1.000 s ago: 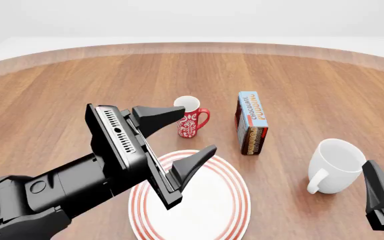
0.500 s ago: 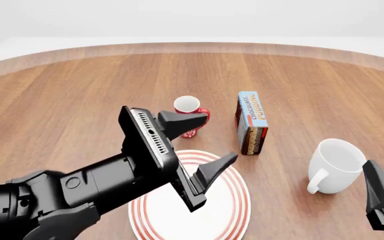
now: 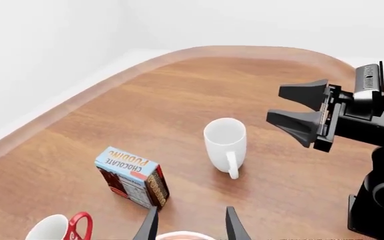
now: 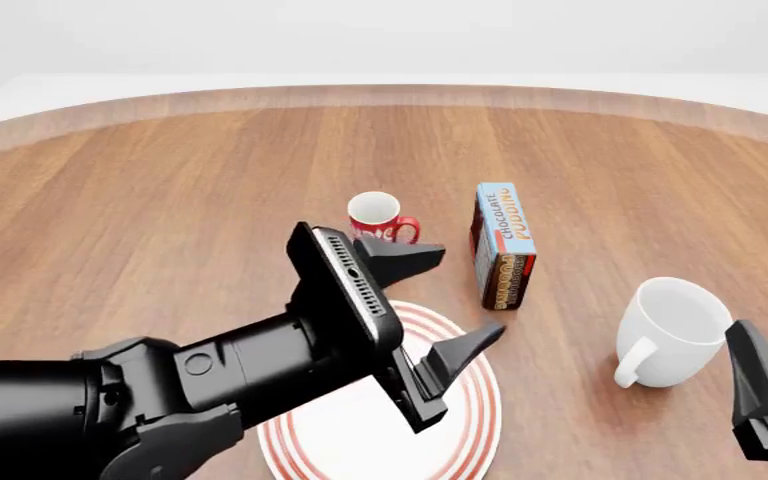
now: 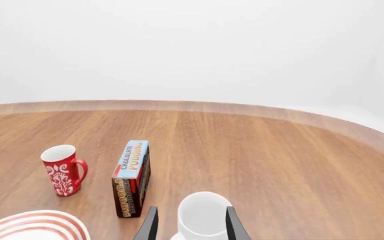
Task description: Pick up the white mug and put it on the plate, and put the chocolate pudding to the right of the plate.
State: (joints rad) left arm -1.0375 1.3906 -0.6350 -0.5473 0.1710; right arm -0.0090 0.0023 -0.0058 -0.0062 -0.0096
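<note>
**Grippers spread, mug and carton both standing free**

Left gripper [image 4: 440,300] is hanging over the plate [image 4: 471,440] with its fingers [image 4: 404,255] spread wide, holding nothing. The plate is lying on the wooden table [image 4: 157,200] near its front edge, partly hidden under the left arm. The white mug [image 4: 671,330] is standing upright to the right of the plate, apart from it, handle facing the front. The right gripper [image 3: 292,107] is sitting just beside the mug, its fingers parted and empty. The chocolate pudding [image 4: 502,245] is standing on its narrow edge behind the plate, between the red mug [image 4: 381,220] and the white mug.
</note>
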